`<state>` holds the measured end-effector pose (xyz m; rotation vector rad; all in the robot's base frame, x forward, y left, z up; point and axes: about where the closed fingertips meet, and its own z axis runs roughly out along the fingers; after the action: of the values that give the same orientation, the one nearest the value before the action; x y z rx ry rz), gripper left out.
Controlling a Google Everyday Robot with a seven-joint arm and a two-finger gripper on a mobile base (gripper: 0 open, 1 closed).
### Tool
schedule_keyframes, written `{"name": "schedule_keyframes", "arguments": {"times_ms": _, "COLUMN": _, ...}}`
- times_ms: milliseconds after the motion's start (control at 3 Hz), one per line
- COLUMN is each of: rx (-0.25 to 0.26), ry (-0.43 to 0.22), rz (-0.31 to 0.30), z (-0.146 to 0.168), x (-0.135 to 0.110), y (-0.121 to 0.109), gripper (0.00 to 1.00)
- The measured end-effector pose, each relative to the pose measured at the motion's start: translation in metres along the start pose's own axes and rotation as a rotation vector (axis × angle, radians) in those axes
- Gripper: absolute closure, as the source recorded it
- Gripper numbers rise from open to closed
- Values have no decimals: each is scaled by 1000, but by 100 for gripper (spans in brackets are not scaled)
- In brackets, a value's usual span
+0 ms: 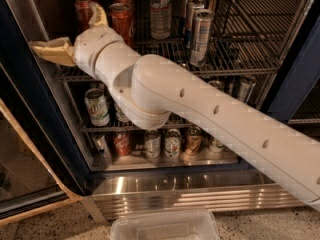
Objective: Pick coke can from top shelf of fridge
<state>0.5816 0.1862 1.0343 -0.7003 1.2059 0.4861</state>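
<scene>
Dark blue framing edges the fridge (295, 84). Its glass door (25, 179) stands open low and left of my jaws, so the front is free. My jaws are at the left end of the top shelf (240, 59), spread wide. One of my tan fingers (50, 51) points left along the shelf's front edge, near the left wall. The other rises among the cans.

A red can (84, 6) stands in the gap between them; I cannot tell whether either finger touches it. The coke can (122, 21), red with white script, stands just right of the raised finger, upright on the wire. Further right are a clear bottle (160, 11) and tall slim silver cans (200, 34). Beyond these, the shelf's thin grey bars run on to the right wall.

My white arm (210, 119), smooth and rounded, slants down to the right across the lower racks (100, 129). Below my jaws a white-and-green can (96, 106) stands on one rack, with a row of mixed cans (172, 143) lower down. Beneath them are a brushed steel panel (175, 189), then a clear plastic tub (165, 226) on speckled floor (65, 224).
</scene>
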Motion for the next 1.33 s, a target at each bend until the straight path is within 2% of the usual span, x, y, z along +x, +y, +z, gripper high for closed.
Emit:
{"name": "schedule_keyframes", "arguments": {"times_ms": 333, "rx": 91, "ry": -23, "rz": 32, "z": 3, "x": 1, "y": -4, "gripper": 24}}
{"name": "schedule_keyframes", "arguments": {"times_ms": 667, "rx": 97, "ry": -24, "rz": 33, "z": 3, "x": 1, "y": -4, "gripper": 6}}
{"name": "schedule_keyframes", "arguments": {"times_ms": 1000, "rx": 97, "ry": -25, "rz": 33, "z": 3, "x": 1, "y": -4, "gripper": 0}}
{"name": "schedule_keyframes", "arguments": {"times_ms": 1333, "rx": 97, "ry": -25, "rz": 33, "z": 3, "x": 1, "y": -4, "gripper": 19}}
